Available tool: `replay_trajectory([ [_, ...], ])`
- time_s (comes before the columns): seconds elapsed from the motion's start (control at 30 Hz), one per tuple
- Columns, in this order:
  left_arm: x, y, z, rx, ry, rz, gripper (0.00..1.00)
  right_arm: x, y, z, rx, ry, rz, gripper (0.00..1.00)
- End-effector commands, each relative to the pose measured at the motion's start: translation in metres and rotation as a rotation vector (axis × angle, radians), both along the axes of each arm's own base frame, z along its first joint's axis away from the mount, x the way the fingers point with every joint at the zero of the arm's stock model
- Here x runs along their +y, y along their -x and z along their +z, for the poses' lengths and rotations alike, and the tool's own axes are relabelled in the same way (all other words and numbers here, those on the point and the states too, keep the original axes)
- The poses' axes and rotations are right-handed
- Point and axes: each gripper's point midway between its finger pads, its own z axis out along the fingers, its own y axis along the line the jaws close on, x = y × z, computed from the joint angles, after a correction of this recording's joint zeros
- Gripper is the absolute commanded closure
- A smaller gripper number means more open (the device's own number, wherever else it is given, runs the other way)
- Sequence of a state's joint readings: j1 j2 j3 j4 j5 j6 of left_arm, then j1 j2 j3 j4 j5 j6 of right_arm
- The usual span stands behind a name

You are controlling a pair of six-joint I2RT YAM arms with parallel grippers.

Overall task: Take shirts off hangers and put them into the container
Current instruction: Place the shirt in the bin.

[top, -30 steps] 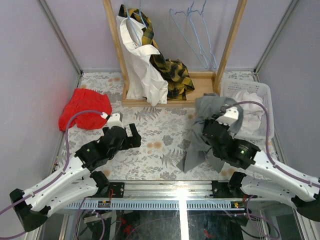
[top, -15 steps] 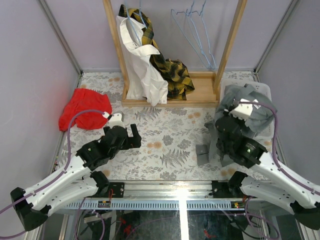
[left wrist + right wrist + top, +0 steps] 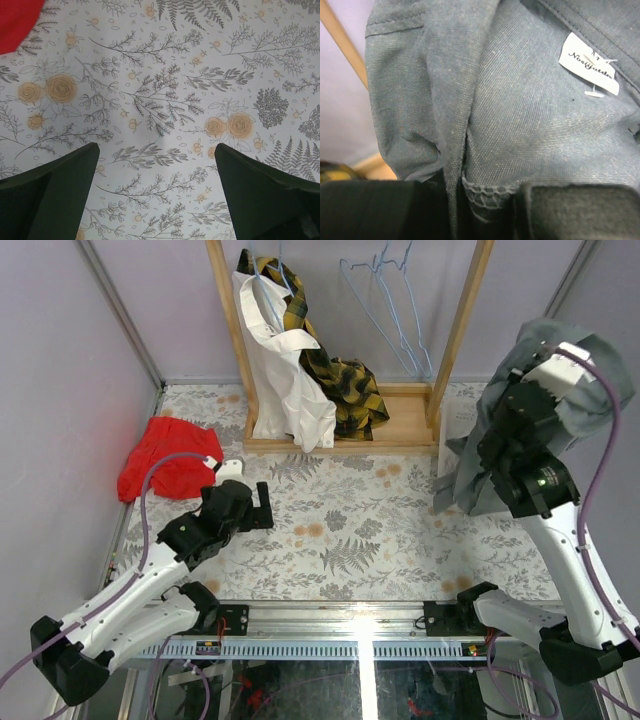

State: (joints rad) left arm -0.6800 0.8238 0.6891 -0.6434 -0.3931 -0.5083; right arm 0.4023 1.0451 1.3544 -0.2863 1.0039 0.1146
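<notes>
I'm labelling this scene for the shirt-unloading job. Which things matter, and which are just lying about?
Job: grey shirt, white shirt, plaid shirt, empty wire hangers, white mesh basket.
Lying about: red cloth, wooden rack, floral tablecloth.

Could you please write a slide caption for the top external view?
Right gripper holds the grey shirt aloft at right; left gripper hovers open, empty, over the floral table.

The floral-printed table (image 3: 340, 530) bears a red cloth (image 3: 170, 455) (far left) and the wooden rack base (image 3: 405, 405).
</notes>
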Motion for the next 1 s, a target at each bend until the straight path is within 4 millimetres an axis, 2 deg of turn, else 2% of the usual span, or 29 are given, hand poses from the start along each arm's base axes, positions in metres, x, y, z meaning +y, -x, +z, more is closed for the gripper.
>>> replay_trajectory([
  [0.0,0.003,-0.016,0.032,-0.125,0.036,0.025,0.00,-0.012,0.005,0.078,-0.159,0.043,-0.014,1.00],
  [0.1,0.006,-0.018,0.038,-0.164,0.042,0.034,0.00,-0.009,-0.005,0.097,-0.167,0.056,0.014,1.00],
  [0.2,0.011,-0.019,0.042,-0.177,0.030,0.059,0.00,-0.004,-0.016,0.104,-0.172,0.053,0.040,1.00],
  [0.3,0.013,-0.020,0.043,-0.185,0.029,0.070,0.00,-0.005,-0.029,0.094,-0.158,0.050,0.038,1.00],
  [0.37,0.013,-0.019,0.042,-0.182,0.039,0.076,0.00,-0.011,-0.045,0.073,-0.117,0.047,0.022,1.00],
  [0.53,0.010,-0.017,0.034,-0.150,0.047,0.071,0.00,-0.046,-0.089,-0.008,0.038,-0.070,0.006,1.00],
  [0.6,0.011,-0.019,0.033,-0.149,0.038,0.081,0.00,-0.050,-0.108,-0.047,0.092,-0.156,0.075,1.00],
  [0.67,0.010,-0.019,0.034,-0.148,0.034,0.070,0.00,-0.048,-0.119,-0.096,0.213,-0.225,0.108,1.00],
  [0.77,0.009,-0.020,0.033,-0.143,0.025,0.066,0.00,-0.041,-0.115,-0.193,0.420,-0.321,0.100,1.00],
  [0.8,0.010,-0.020,0.033,-0.144,0.023,0.067,0.00,-0.036,-0.109,-0.227,0.481,-0.359,0.098,1.00],
  [0.87,0.010,-0.020,0.034,-0.145,0.023,0.069,0.00,-0.027,-0.096,-0.283,0.581,-0.426,0.100,1.00],
  [0.97,0.009,-0.020,0.034,-0.148,0.026,0.067,0.00,-0.015,-0.075,-0.344,0.733,-0.497,0.111,1.00],
])
